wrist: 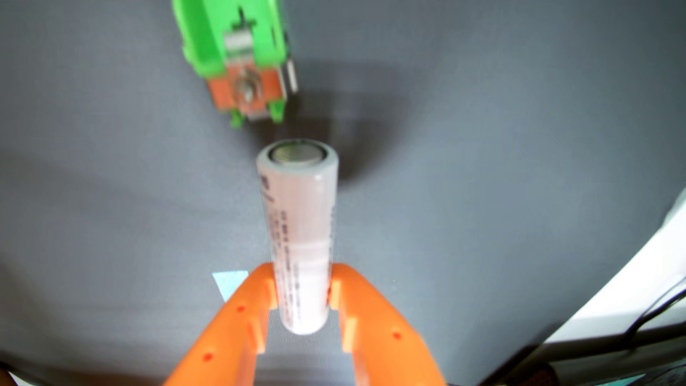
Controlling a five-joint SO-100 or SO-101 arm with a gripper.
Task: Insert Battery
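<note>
Your orange gripper (303, 293) is clamped on the white cylindrical battery (299, 222), held near its lower end, metal terminal pointing away. Green battery holder (232, 48) sits further up the wrist view on the grey mat (111, 185), apart from the battery.

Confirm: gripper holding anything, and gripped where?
Yes: the gripper is shut on the white battery, clamped near its near end; the far end points toward the green holder.

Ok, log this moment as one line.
phase: carry | fingers: shut on battery | green holder: ahead, empty | battery: not yet inserted
</note>
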